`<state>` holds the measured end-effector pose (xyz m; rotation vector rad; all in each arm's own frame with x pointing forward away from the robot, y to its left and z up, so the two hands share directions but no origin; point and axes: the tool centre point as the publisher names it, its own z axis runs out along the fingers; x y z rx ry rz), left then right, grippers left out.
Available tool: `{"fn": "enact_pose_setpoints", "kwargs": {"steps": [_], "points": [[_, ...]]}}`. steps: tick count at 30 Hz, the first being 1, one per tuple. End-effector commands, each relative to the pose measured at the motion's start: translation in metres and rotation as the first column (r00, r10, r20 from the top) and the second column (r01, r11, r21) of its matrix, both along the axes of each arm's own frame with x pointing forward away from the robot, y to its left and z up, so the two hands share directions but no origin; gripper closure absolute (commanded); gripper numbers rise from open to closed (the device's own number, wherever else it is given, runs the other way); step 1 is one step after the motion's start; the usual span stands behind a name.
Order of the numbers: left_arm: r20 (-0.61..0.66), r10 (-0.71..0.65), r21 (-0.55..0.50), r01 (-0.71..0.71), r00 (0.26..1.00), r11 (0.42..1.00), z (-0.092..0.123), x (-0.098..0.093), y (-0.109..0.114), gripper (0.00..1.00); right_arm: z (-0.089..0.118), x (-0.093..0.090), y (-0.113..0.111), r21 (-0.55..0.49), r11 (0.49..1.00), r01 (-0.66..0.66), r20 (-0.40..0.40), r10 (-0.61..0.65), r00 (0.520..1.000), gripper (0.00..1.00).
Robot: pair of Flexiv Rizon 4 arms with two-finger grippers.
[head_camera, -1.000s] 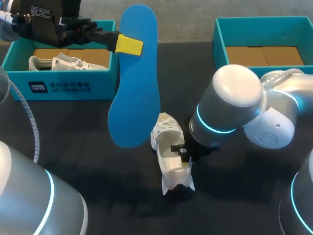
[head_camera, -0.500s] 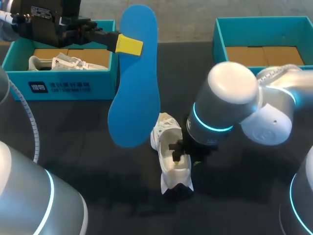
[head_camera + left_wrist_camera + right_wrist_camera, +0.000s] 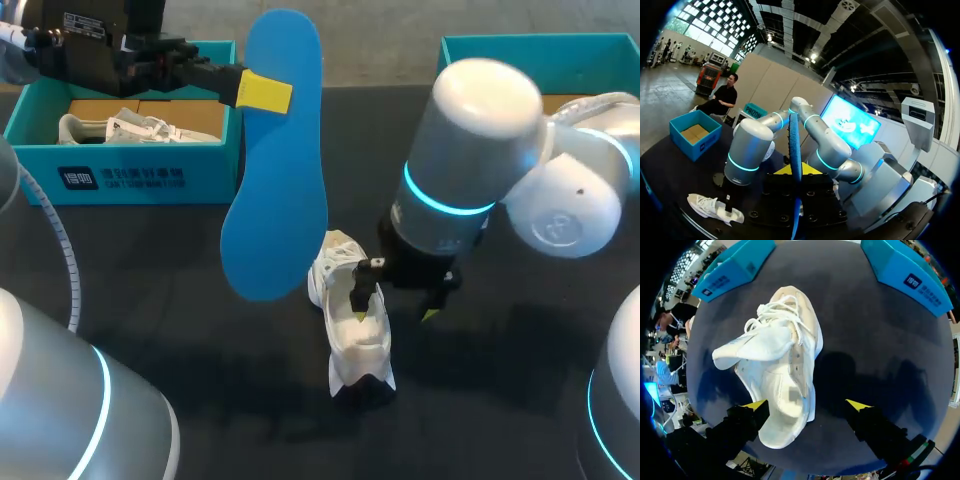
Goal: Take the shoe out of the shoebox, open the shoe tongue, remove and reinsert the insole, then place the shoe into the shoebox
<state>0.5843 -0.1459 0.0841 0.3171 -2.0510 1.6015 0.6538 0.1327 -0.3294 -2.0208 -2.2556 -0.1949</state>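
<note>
Right gripper (image 3: 807, 404) rose off the shoe (image 3: 775, 365) — fingers spread wide, holding nothing.

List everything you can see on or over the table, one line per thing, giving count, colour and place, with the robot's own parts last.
insole: 1, blue, held up in the air, left of the loose shoe
loose shoe: 1, white, lying in the middle of the table
boxed shoe: 1, white, inside the left shoebox
shoeboxes: 2, teal, the left shoebox at the far left, the right shoebox at the far right
table: 1, black, under everything
left gripper: 1, yellow-tipped, shut on the insole
right gripper: 1, yellow-tipped, open, just above the loose shoe's heel end
</note>
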Motion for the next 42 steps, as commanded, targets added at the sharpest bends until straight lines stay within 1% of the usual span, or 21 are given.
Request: {"fn": "enact_pose_setpoints", "kwargs": {"steps": [1, 6, 7, 10, 11, 13, 14, 15, 17, 18, 20, 21, 23, 29, 37, 42], "points": [[0.000, -0.002, 0.002, 0.002, 1.000, 1.000, 0.000, 0.001, -0.001, 1.00, 0.003, -0.003, -0.008, 0.018, 1.000, 0.001, 0.005, -0.001, 1.000, 0.00], [0.000, -0.002, 0.002, 0.002, 1.000, 1.000, 0.000, 0.001, -0.001, 1.00, 0.003, -0.003, -0.008, 0.018, 1.000, 0.001, 0.005, -0.001, 1.000, 0.00], [0.000, -0.002, 0.002, 0.002, 1.000, 1.000, 0.000, 0.001, -0.001, 1.00, 0.005, -0.002, -0.011, 0.039, 0.999, 0.021, 0.019, -0.022, 1.000, 0.00], [0.000, -0.002, 0.002, 0.002, 1.000, 1.000, 0.000, 0.001, -0.001, 1.00, 0.020, 0.001, -0.025, 0.116, 0.990, 0.074, 0.028, -0.078, 0.997, 0.00], [0.000, -0.002, 0.002, 0.002, 1.000, 1.000, 0.000, 0.001, -0.001, 1.00, 0.026, 0.001, -0.031, 0.118, 0.990, 0.079, 0.029, -0.083, 0.996, 0.00], [0.000, -0.002, 0.002, 0.002, 1.000, 1.000, 0.000, 0.001, -0.001, 1.00, 0.037, 0.002, -0.041, 0.172, 0.979, 0.111, 0.024, -0.117, 0.993, 0.00], [0.000, -0.002, 0.002, 0.002, 1.000, 1.000, 0.000, 0.001, -0.001, 1.00, 0.043, 0.003, -0.045, 0.182, 0.976, 0.116, 0.031, -0.124, 0.992, 0.00], [0.000, -0.002, 0.002, 0.002, 1.000, 1.000, 0.000, 0.001, -0.001, 1.00, 0.047, 0.004, -0.049, 0.224, 0.966, 0.126, 0.025, -0.135, 0.991, 0.00], [0.000, -0.002, 0.002, 0.002, 1.000, 1.000, 0.000, 0.001, -0.001, 1.00, 0.055, 0.005, -0.056, 0.241, 0.959, 0.147, 0.010, -0.154, 0.988, 0.00], [0.000, -0.002, 0.002, 0.002, 1.000, 1.000, 0.000, 0.001, -0.001, 1.00, 0.058, 0.006, -0.059, 0.267, 0.950, 0.163, -0.016, -0.165, 0.986, 0.00], [0.000, -0.002, 0.002, 0.002, 1.000, 1.000, 0.000, 0.001, -0.001, 1.00, 0.064, 0.008, -0.062, 0.282, 0.945, 0.168, -0.032, -0.165, 0.986, 0.00], [0.000, -0.002, 0.002, 0.002, 1.000, 1.000, 0.000, 0.001, -0.001, 1.00, 0.066, 0.009, -0.063, 0.313, 0.936, 0.164, -0.054, -0.155, 0.986, 0.00], [0.000, -0.002, 0.002, 0.002, 1.000, 1.000, 0.000, 0.001, -0.001, 1.00, 0.072, 0.011, -0.067, 0.328, 0.930, 0.164, -0.060, -0.153, 0.986, 0.00], [0.000, -0.002, 0.002, 0.002, 1.000, 1.000, 0.000, 0.001, -0.001, 1.00, 0.081, 0.016, -0.069, 0.422, 0.895, 0.148, -0.070, -0.130, 0.989, 0.00], [0.000, -0.002, 0.002, 0.002, 1.000, 1.000, 0.000, 0.001, -0.001, 1.00, 0.082, 0.027, -0.057, 0.513, 0.851, 0.111, -0.053, -0.098, 0.994, 0.00], [0.000, -0.002, 0.002, 0.002, 1.000, 1.000, 0.000, 0.001, -0.001, 1.00, 0.088, 0.034, -0.048, 0.538, 0.838, 0.096, -0.029, -0.096, 0.995, 0.00]]}}
